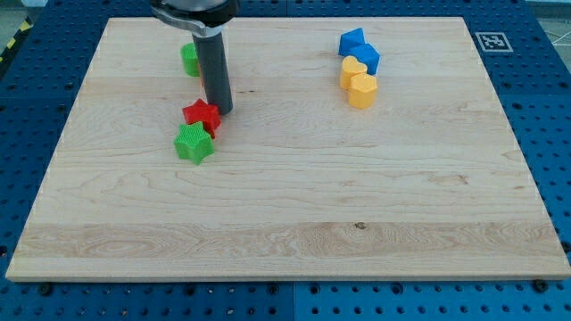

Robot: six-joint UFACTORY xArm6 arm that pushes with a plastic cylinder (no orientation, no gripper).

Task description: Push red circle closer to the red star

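Note:
The red star (202, 115) lies left of the board's middle, touching the green star (194, 144) just below it. My tip (222, 110) rests on the board right beside the red star's right edge. A thin sliver of red (203, 79) shows at the rod's left edge above the star; it appears to be the red circle, almost wholly hidden behind the rod. A green block (189, 59) sits above it at the view's top left, partly covered by the rod.
Two blue blocks (352, 41) (367, 59) and two yellow blocks (353, 71) (362, 91) form a tight column at the upper right. The wooden board (285, 223) lies on a blue perforated table. A marker tag (490, 41) sits at the top right corner.

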